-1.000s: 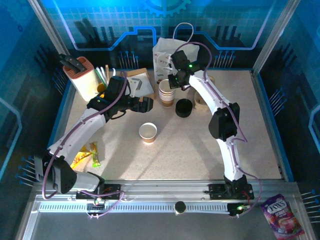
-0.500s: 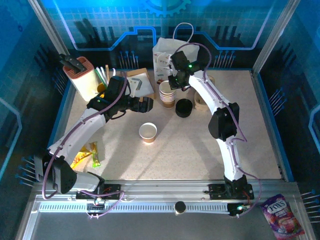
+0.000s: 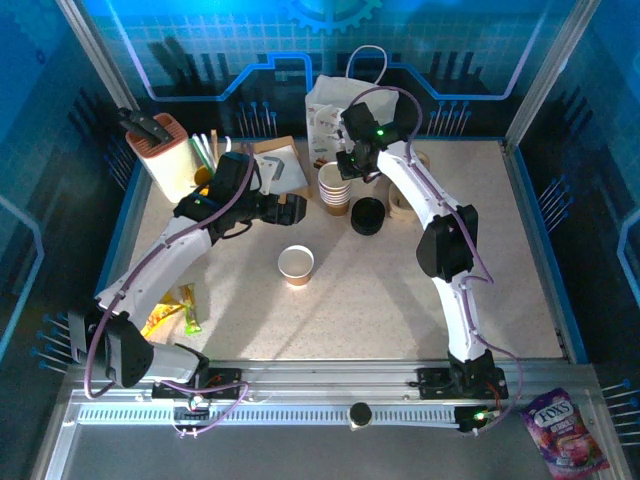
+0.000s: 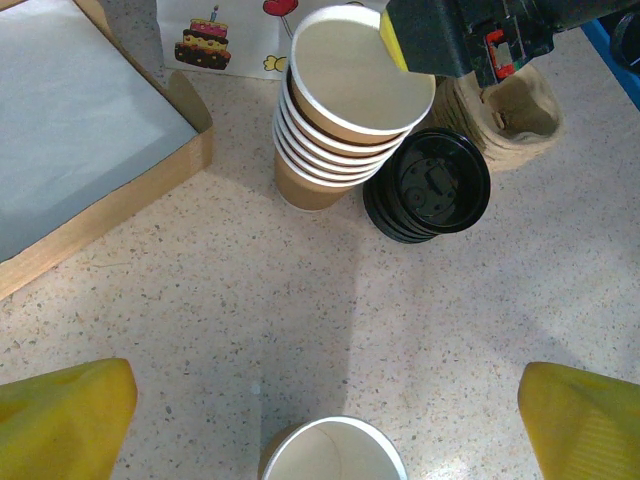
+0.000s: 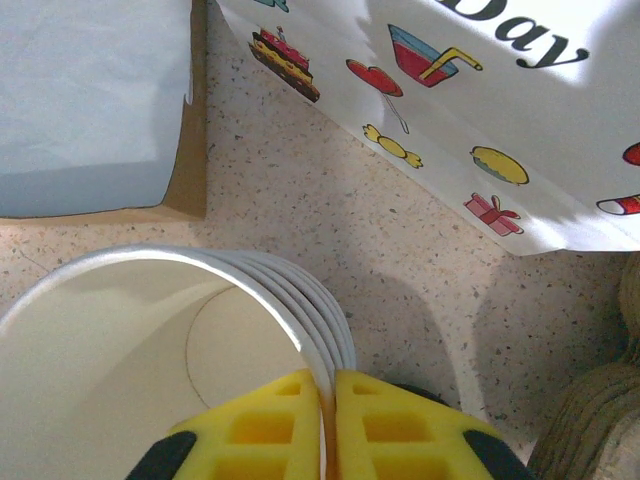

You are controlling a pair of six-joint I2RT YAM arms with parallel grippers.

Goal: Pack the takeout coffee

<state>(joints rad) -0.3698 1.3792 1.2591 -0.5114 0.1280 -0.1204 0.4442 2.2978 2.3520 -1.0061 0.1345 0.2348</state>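
1. From above, the right gripper (image 3: 346, 168) was seen pinched on the rim of the top cup in the stack of paper cups (image 3: 334, 192), just in front of the white paper bag (image 3: 330, 110). The left gripper (image 3: 292, 208) stood wide open, left of the stack. A single cup (image 3: 296, 264) stood apart, unlidded. The black lids (image 3: 368, 215) were piled just beside the stack.
2. At the left wrist, the yellow pads (image 4: 70, 415) were spread far apart, with the single cup low between them. The pulp carrier (image 4: 505, 105) was seen behind the lids.
3. At the right wrist, the yellow fingers (image 5: 265, 430) were pressed together on the top cup's rim.
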